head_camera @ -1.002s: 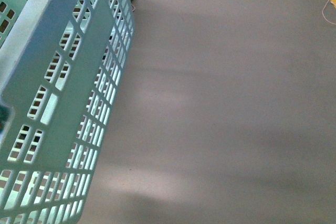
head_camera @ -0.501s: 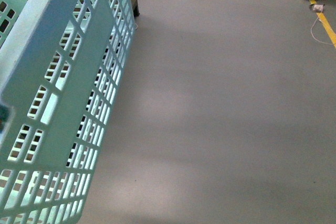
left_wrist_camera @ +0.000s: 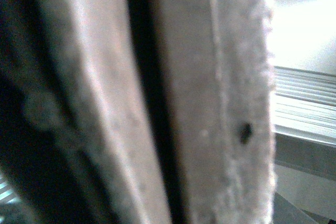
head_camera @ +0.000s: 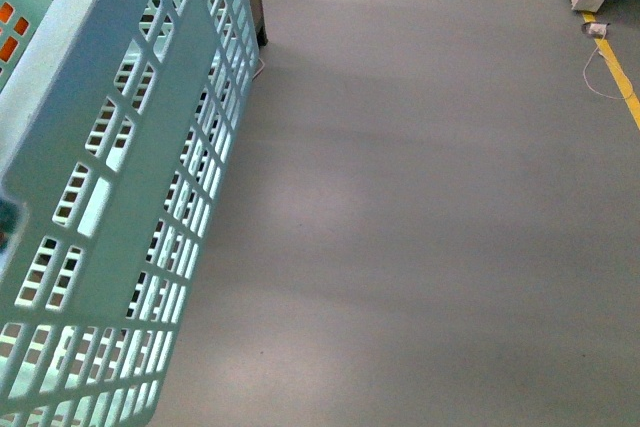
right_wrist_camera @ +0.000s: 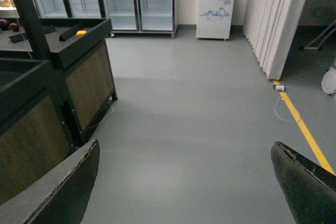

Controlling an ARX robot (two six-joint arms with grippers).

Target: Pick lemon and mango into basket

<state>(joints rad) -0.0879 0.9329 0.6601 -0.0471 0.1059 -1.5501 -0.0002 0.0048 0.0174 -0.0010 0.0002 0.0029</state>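
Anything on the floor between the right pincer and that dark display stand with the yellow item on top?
Only a thin pale cable at the foot of the stand. The right pincer is open over grey floor that runs to the display stand, where the yellow item sits on top. Another white cable lies apart, by the yellow line.

Basket [head_camera: 110, 157] at the left — floor [head_camera: 420, 227] to its right, taped line [head_camera: 620, 87] at far right.

text: none legible | freezer [right_wrist_camera: 216, 10]: blue front marking, unreadable
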